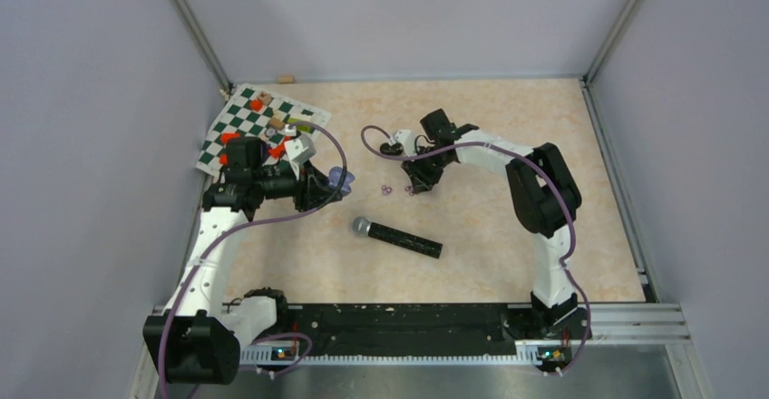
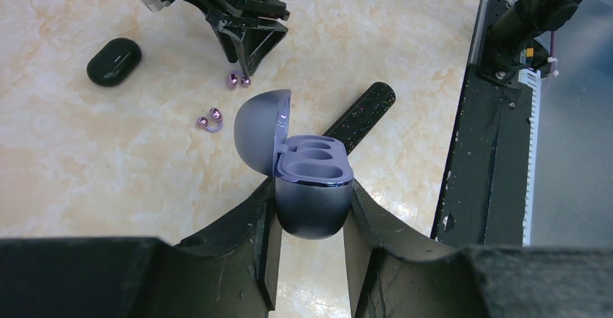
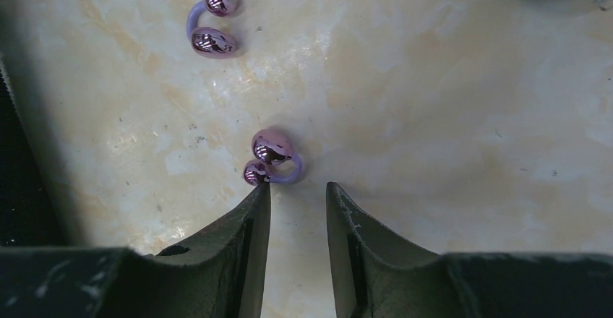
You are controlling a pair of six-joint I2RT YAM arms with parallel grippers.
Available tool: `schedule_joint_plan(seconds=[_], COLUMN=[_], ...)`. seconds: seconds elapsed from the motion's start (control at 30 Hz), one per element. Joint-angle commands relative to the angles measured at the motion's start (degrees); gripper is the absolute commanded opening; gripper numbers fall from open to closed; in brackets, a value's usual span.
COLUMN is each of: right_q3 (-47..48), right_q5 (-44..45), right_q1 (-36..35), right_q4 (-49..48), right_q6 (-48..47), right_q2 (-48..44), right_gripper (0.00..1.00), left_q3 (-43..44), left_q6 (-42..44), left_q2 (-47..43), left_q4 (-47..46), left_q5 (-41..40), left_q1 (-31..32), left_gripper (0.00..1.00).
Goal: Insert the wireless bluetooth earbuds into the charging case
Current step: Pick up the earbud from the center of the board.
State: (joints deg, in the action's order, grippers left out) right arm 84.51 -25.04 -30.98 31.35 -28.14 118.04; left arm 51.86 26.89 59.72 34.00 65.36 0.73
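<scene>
My left gripper (image 2: pixel 312 196) is shut on the purple charging case (image 2: pixel 312 188), held above the table with its lid swung open and both wells empty; the top view shows the case (image 1: pixel 341 179) at the gripper (image 1: pixel 328 184). Two purple wireless bluetooth earbuds lie on the table, each a pair of shiny balls joined by a loop. My right gripper (image 3: pixel 298 186) stands open right over the nearer earbud (image 3: pixel 273 155), which lies just past its left fingertip (image 3: pixel 262 191), not between the fingers. The other earbud (image 3: pixel 212 20) lies farther off to the left.
A black closed case (image 2: pixel 114 61) rests behind the right gripper (image 2: pixel 246 61). A black microphone (image 1: pixel 399 238) lies on the table in front of both arms. A green checkered mat (image 1: pixel 238 113) with small pieces sits at the back left.
</scene>
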Motion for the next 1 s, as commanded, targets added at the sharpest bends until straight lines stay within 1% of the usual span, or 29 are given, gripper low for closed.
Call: schedule_joint_plan(seconds=[0.0, 0.13, 0.33, 0.43, 0.57, 0.67, 0.97], right_q3=[2.71, 4.02, 5.98, 6.52, 6.62, 6.70, 6.51], right_q5=[-2.46, -3.90, -12.17, -14.56, -16.36, -16.46, -18.50], right_q1=[-1.57, -1.26, 2.05, 4.14, 7.02, 8.38, 8.90], right_q4=[2.24, 2.46, 3.71, 3.56, 2.06, 1.96, 0.97], right_q6=[-1.25, 0.50, 4.94, 7.52, 12.44, 13.54, 16.07], right_q2=[-0.63, -0.87, -1.09, 0.02, 2.36, 3.87, 6.78], right_gripper=[0.34, 0.34, 0.34, 0.34, 0.30, 0.28, 0.25], left_q3=[-0.35, -0.35, -0.35, -0.30, -0.26, -0.26, -0.34], left_q6=[-0.24, -0.18, -0.18, -0.22, -0.23, -0.26, -0.19], left_q2=[-1.32, -1.35, -1.30, -1.28, -1.39, -1.38, -1.28], left_q4=[-1.81, -1.78, -1.83, -1.80, -1.78, -1.83, -1.78], left_q5=[2.24, 2.29, 2.43, 2.49, 2.45, 2.49, 2.47], left_q1=[-0.38, -0.37, -0.37, -0.38, -1.90, -1.94, -1.87], left_gripper=[0.00, 0.00, 0.00, 0.00, 0.00, 0.00, 0.00])
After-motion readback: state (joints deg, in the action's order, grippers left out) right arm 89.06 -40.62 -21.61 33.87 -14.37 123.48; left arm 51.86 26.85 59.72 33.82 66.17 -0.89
